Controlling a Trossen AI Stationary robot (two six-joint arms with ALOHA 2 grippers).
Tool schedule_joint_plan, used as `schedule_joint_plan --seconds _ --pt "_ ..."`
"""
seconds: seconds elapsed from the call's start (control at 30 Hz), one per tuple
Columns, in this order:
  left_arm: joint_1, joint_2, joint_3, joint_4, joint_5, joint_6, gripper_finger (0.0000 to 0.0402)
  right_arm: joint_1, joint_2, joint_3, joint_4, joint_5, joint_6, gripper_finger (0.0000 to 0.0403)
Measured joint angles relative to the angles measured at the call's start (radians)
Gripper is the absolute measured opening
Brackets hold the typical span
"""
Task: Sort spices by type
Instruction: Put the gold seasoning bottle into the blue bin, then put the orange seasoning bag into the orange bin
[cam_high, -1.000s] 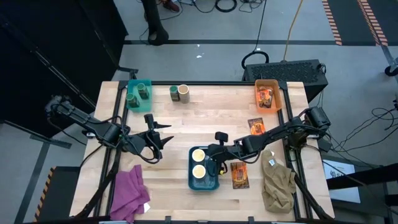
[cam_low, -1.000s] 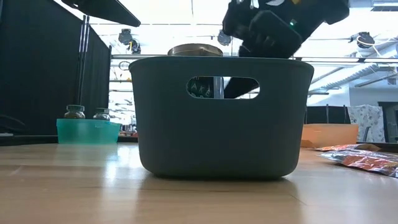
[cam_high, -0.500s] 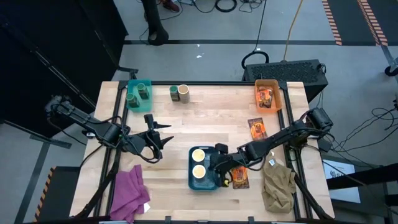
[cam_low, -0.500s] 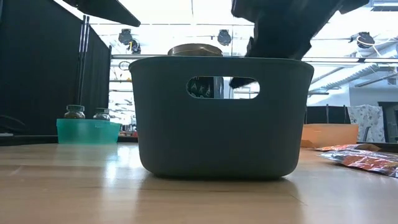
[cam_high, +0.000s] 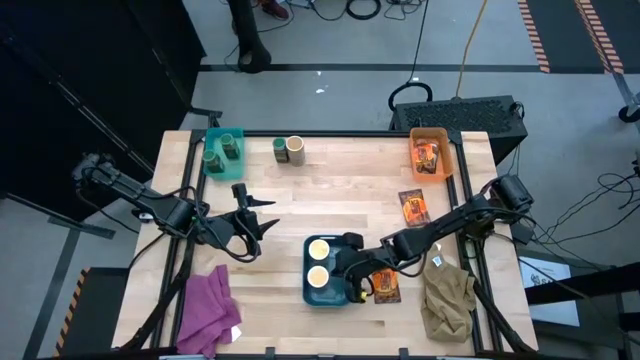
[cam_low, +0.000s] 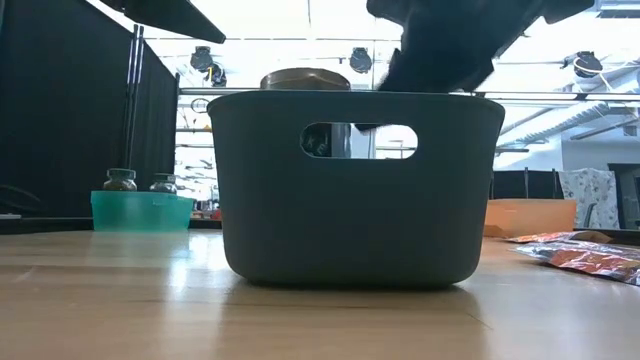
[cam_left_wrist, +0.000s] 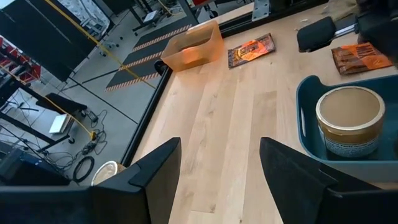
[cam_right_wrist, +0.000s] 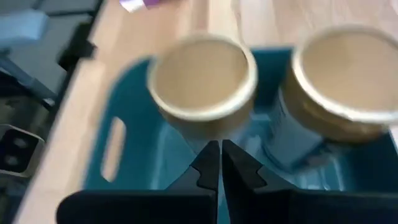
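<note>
A dark teal basket (cam_high: 345, 243) near the table's front middle holds two cream-topped spice jars, the near jar (cam_high: 318, 276) and the far jar (cam_high: 320, 249). My right gripper (cam_high: 350, 275) is shut and reaches over the basket's right rim; in the right wrist view its tips (cam_right_wrist: 221, 155) point between the near jar (cam_right_wrist: 202, 78) and the far jar (cam_right_wrist: 348, 74). My left gripper (cam_high: 258, 215) hangs open and holds nothing, left of the basket. One orange packet (cam_high: 386, 284) lies partly under my right arm; another packet (cam_high: 412, 205) lies farther back. My right gripper has its shut fingertips (cam_right_wrist: 211, 155) about level with the basket's rim, slanting down from the table's right, close to the near jar's side (cam_right_wrist: 199, 134). Whether they touch the jar I cannot tell. The jar stands upright on the basket's floor.
A green tray (cam_high: 222, 133) at the far left holds two green jars; a green jar (cam_high: 280, 149) and a cream-topped jar (cam_high: 295, 149) stand beside it. An orange bin (cam_high: 447, 150) with a packet sits far right. Purple cloth (cam_high: 207, 310) near left, khaki cloth (cam_high: 447, 295) near right.
My right gripper, still shut, has swung toward the table's near edge and now sits over the basket's right rim with its tips inside. The near jar has slid a little toward the table's left inside the basket, staying upright.
</note>
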Motion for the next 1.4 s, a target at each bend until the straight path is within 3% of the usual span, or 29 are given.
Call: schedule_joint_plan --seconds 0.33,0.67,0.97,1.13,1.4 --pt "0.0 0.0 0.0 -0.001 0.0 0.0 0.0223 -0.031 -0.008 0.0 -0.183 0.18 0.041 0.0" --pt "0.0 0.0 0.0 -0.001 0.0 -0.001 0.0223 -0.095 -0.005 0.0 -0.079 0.18 -0.098 0.0" --pt "0.0 0.0 0.0 -0.002 0.0 -0.002 0.0223 -0.097 -0.007 0.0 -0.106 0.181 -0.114 0.0" --pt "0.0 0.0 0.0 0.0 0.0 -0.003 0.0223 -0.099 -0.066 0.0 -0.225 0.234 -0.057 0.0" --pt "0.0 0.0 0.0 0.059 0.0 0.005 0.0223 -0.16 -0.232 0.0 -0.444 0.235 0.111 0.0"
